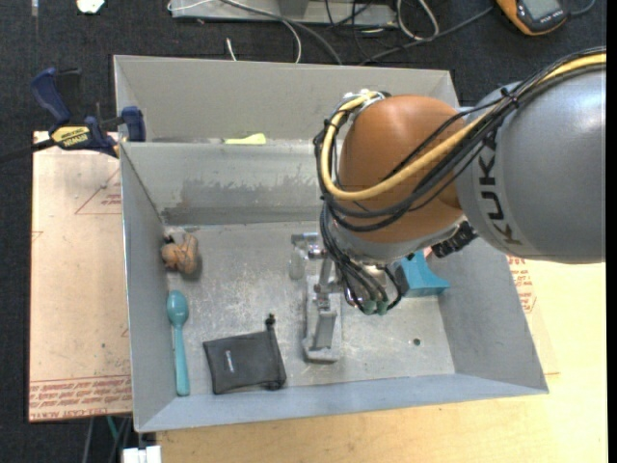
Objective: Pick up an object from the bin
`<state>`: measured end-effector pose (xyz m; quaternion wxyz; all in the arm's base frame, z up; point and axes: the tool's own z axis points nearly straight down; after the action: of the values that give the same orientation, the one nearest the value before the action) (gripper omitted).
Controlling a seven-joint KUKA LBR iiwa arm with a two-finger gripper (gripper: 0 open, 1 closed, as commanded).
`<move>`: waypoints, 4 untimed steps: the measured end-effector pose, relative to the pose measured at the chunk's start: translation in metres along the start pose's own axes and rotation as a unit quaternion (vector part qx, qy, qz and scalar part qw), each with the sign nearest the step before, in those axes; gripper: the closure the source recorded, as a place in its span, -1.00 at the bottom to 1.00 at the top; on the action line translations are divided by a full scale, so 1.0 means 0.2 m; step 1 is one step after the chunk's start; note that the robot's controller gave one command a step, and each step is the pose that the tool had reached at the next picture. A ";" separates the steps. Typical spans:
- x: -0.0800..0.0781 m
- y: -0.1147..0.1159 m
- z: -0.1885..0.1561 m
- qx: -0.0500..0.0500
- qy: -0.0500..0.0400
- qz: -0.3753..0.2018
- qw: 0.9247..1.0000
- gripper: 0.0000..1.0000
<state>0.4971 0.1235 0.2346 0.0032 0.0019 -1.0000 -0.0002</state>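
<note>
The KUKA arm (554, 177) reaches into the grey metal bin (143, 297) from the right, its rounded orange wrist cover (400, 152) looped with yellow and black cables (333, 177) and hanging over the middle of the bin's front compartment. Below the cover the gripper (321, 352) points down and toward the front wall, with its tip low over bare floor or on it. From this angle I cannot tell how the jaws stand, and nothing shows between them. The nearest thing is a flat black pouch (243, 363), which lies on the floor at the front of the bin, just beside the gripper on its left and apart from it. A light blue block-shaped thing (424, 276) lies on the other side, partly hidden under the wrist and cables. Along the left wall a teal plastic spoon (178, 340) lies with its bowl toward the back and its handle toward the front, near the pouch but not touching it. Behind the spoon, in the back left corner of the compartment, sits a small brown lump (180, 255), perhaps a toy figure. A yellow scrap (245, 140) shows at the top edge of the divider wall across the back.
</note>
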 end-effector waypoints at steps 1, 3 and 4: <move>-0.01 0.00 -0.01 0.000 -0.003 0.002 1.000 -1.00; 0.06 0.19 0.40 -0.001 -0.003 0.005 1.000 -1.00; 0.04 0.16 0.63 -0.003 -0.005 0.006 1.000 -1.00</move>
<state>0.4881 0.1553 0.1093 -0.0020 -0.0044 -1.0000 -0.0027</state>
